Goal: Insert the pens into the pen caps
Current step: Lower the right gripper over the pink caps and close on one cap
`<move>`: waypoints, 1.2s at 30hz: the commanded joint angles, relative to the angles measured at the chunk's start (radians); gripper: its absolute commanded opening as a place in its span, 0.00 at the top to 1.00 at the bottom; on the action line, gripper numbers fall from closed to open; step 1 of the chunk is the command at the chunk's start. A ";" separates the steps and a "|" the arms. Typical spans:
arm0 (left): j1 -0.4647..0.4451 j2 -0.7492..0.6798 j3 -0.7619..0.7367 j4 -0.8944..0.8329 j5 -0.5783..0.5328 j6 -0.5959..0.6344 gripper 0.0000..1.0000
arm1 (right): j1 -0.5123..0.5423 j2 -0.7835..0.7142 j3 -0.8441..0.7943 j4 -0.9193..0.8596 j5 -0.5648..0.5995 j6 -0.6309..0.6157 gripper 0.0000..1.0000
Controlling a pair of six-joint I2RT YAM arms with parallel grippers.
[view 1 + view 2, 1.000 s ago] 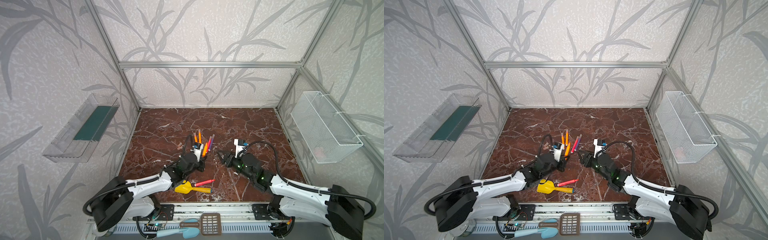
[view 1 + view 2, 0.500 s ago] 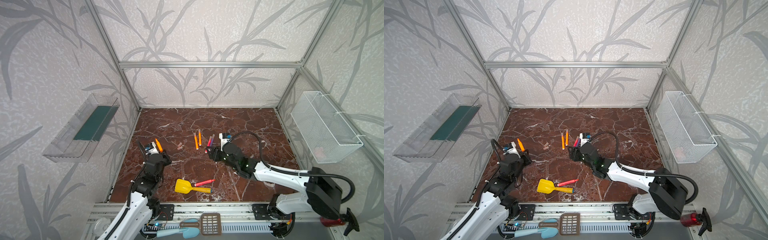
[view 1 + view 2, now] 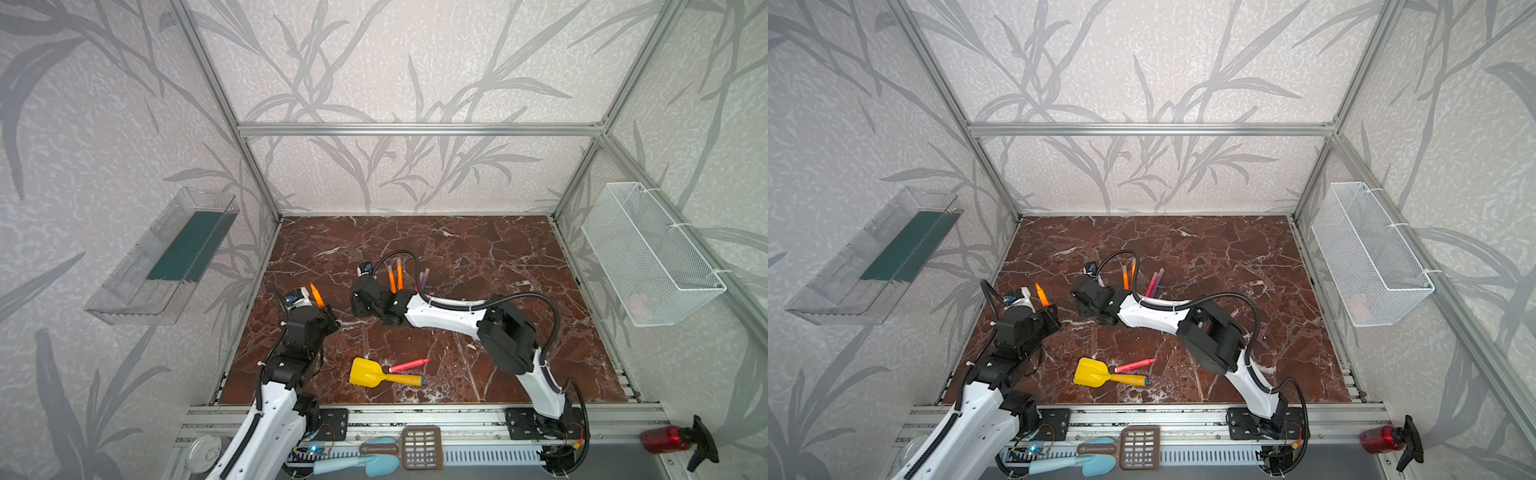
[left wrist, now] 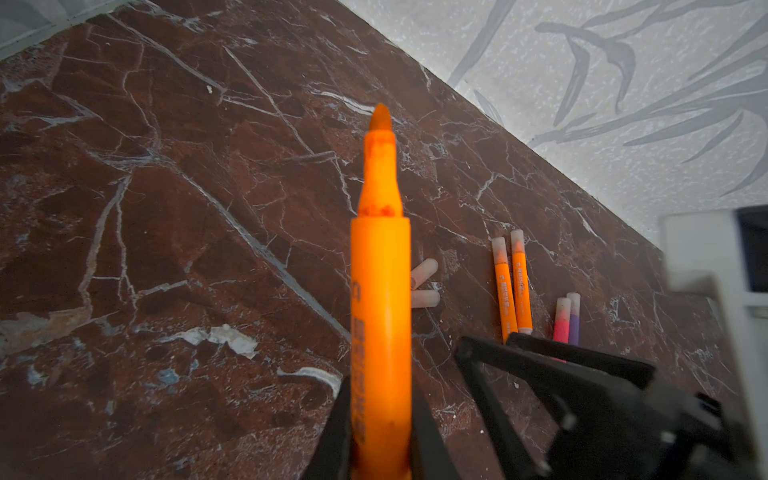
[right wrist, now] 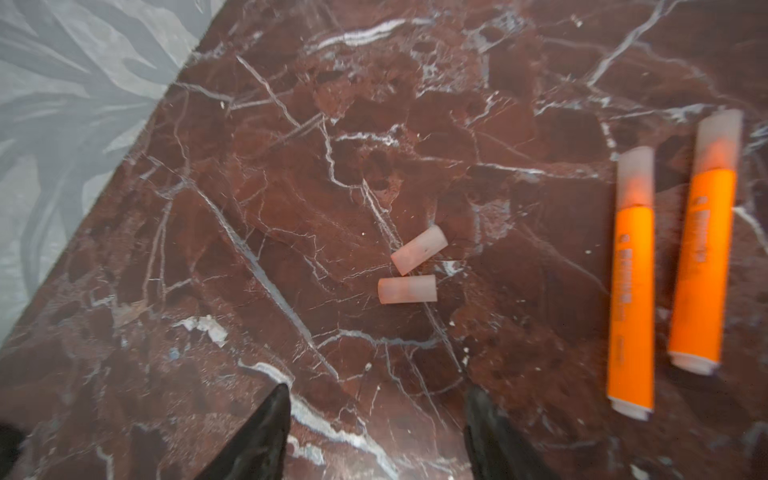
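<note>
Loose caps (image 5: 419, 250) amid open marble (image 5: 257, 174)

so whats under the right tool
Two loose pen caps lie on the marble floor, just ahead of the open right tool. In both top views the tool itself covers them, so they cannot be seen there.

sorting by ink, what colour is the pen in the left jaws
The pen is orange; left wrist view shows it best.
</note>
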 commanded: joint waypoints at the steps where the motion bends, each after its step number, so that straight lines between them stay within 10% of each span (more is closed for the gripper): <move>1: 0.008 -0.008 0.004 -0.008 0.022 -0.007 1.00 | 0.004 0.084 0.115 -0.150 0.087 -0.005 0.35; 24: 0.011 -0.070 -0.016 -0.017 0.061 -0.002 1.00 | 0.004 0.433 0.620 -0.382 0.260 -0.014 0.34; 36: 0.012 -0.094 -0.020 -0.029 0.059 -0.003 1.00 | -0.002 0.429 0.602 -0.402 0.283 -0.005 0.37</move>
